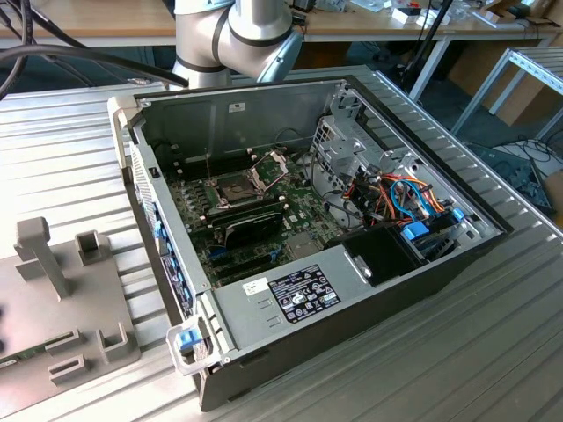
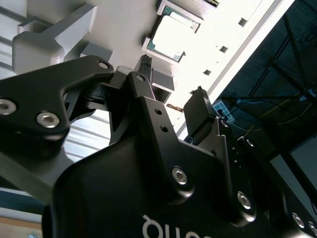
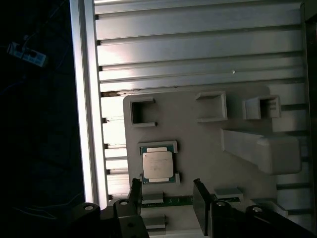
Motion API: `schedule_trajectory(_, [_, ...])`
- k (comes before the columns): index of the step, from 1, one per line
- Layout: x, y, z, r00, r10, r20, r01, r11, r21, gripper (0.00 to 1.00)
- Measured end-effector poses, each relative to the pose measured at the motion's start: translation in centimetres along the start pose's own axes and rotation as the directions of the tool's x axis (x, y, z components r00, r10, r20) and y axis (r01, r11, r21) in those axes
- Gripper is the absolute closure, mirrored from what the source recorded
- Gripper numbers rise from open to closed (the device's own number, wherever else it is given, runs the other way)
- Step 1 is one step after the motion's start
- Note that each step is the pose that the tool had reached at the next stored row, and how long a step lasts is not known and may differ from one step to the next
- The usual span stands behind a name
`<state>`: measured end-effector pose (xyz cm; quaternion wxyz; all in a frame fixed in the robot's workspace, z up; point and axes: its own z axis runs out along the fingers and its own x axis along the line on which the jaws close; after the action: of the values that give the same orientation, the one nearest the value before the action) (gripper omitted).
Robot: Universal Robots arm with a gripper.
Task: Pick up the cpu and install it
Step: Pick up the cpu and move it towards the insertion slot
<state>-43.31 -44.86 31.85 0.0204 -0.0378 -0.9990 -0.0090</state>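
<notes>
The arm is built from rounded silver-grey metal joint housings with smooth cylindrical sections. In the second wrist view, the matte black gripper consists of flat, angular link plates joined at their pivots by silver hex-socket screws. Its 2 black fingers are narrow with blunt tips. White lettering, cut off at the frame edge, marks the gripper body.

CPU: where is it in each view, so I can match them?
First wrist view: the cpu lies in its pocket on the grey plate, just beyond the open gripper.
Second wrist view: the cpu lies past the gripper.
Exterior view: the grey plate at the exterior view's left.
Shared landmark: the plate's tall post.
</notes>
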Motion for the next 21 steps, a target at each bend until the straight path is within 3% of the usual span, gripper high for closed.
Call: schedule_trajectory(21, [-0.04, -0.01, 0.84, 1.0, 0.0, 0.0001, 0.0, 1.0, -0.0003, 0.46])
